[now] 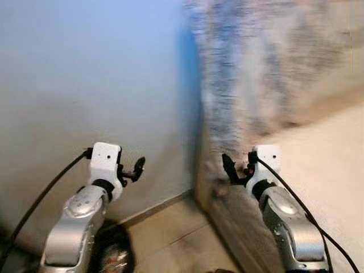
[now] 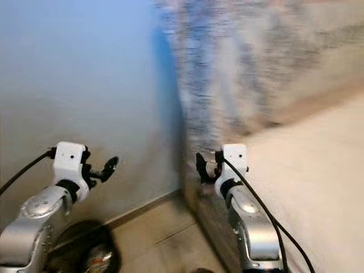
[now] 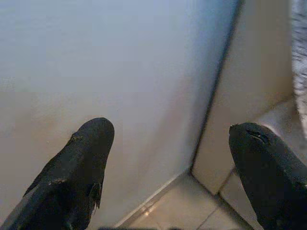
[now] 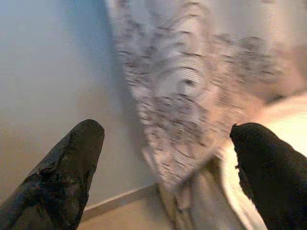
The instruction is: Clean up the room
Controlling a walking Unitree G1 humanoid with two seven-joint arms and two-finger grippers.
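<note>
We note both arms raised in front of the body, nothing carried. Our left gripper (image 1: 135,169) has its two black fingers spread wide apart, empty; ahead of it stands a plain pale blue-white painted wall (image 1: 85,85), with a narrow light skirting strip (image 1: 153,209) below the fingertips. Our right gripper (image 1: 233,169) is likewise released and empty; just beyond it hangs a blurred grey-and-white patterned fabric (image 4: 187,96), draped over what looks like the headboard of a bed, with its cream-covered mattress lying to that gripper's outer side. The head views are smeared, so we judge the body is turning or walking. Below the left arm sits a dark round object on the beige tiled floor (image 1: 170,239); we cannot tell what it is.

Progress, as a judgement: no item to tidy is identified here, none is in hand, so the cleaning work lies ahead.
</note>
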